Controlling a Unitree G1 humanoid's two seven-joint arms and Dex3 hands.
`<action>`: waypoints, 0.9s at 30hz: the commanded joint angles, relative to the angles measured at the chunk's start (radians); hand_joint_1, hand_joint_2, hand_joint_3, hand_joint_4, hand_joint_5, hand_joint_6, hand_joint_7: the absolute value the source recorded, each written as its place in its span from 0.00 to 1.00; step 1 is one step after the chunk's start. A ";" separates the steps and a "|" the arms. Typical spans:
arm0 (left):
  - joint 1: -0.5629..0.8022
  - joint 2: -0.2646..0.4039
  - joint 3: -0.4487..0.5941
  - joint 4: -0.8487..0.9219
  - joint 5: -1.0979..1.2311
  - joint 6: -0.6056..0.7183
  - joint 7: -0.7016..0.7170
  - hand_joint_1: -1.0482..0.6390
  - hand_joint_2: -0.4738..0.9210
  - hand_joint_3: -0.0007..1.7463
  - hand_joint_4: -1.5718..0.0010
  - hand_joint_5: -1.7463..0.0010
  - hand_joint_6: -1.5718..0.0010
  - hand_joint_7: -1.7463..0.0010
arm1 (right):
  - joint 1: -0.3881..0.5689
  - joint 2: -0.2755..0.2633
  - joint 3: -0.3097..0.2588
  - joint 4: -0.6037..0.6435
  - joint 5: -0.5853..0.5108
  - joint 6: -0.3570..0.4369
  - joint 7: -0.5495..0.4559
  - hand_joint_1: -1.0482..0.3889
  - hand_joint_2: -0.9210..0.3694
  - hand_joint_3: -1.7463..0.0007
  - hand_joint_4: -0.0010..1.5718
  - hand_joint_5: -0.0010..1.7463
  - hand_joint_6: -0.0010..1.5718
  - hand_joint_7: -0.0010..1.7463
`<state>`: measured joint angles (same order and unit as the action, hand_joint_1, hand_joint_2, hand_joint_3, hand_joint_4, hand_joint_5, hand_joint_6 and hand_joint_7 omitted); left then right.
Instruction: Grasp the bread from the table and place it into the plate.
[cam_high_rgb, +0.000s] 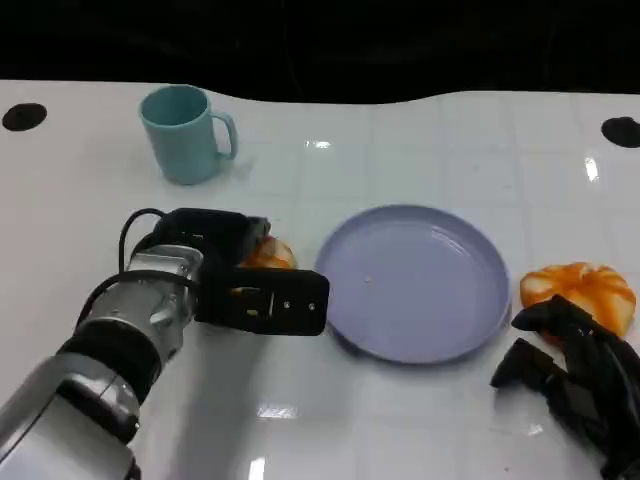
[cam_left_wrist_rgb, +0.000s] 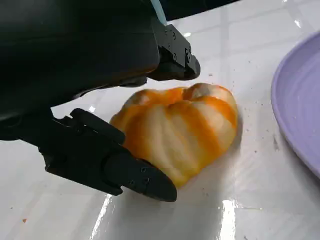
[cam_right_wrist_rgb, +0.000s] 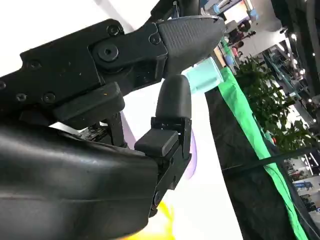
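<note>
Our left hand (cam_high_rgb: 245, 285) is right over one bread (cam_left_wrist_rgb: 180, 127), with open fingers (cam_left_wrist_rgb: 145, 180) on both sides of it, not squeezing yet. That bread sits on the table (cam_high_rgb: 420, 130) just beside the plate's (cam_high_rgb: 415, 285) left rim. Our right hand (cam_high_rgb: 575, 375) holds nothing, fingers loosely apart, beside the other bread (cam_high_rgb: 585, 290) near the table's right edge. We count two breads, one plate, one cup (cam_high_rgb: 185, 133).

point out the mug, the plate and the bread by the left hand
mug (cam_high_rgb: 183, 135), head view, side of its body
plate (cam_high_rgb: 415, 285), head view, bare centre
bread (cam_left_wrist_rgb: 182, 127), left wrist view, striped top
</note>
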<state>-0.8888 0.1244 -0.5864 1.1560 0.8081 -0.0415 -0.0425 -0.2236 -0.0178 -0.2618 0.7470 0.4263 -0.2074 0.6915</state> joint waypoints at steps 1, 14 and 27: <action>-0.038 -0.017 0.005 0.081 -0.034 -0.053 0.022 0.38 0.91 0.01 0.84 0.94 0.79 0.98 | 0.025 -0.014 -0.008 -0.003 0.000 0.016 -0.009 0.34 0.00 0.93 0.41 0.91 0.41 0.68; -0.021 -0.004 0.021 0.151 -0.071 -0.141 0.175 0.46 1.00 0.07 0.46 0.56 0.34 0.95 | 0.022 -0.016 -0.007 0.016 -0.007 -0.023 0.005 0.34 0.00 0.91 0.40 0.90 0.43 0.66; 0.006 0.019 0.019 0.139 -0.071 -0.172 0.336 0.48 1.00 0.23 0.49 0.00 0.63 0.01 | 0.003 -0.035 -0.004 0.074 -0.029 -0.088 0.027 0.35 0.00 0.86 0.41 0.89 0.41 0.67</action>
<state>-0.9084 0.1094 -0.5714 1.2961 0.7413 -0.1903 0.2419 -0.2322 -0.0310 -0.2606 0.8046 0.4109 -0.2957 0.7300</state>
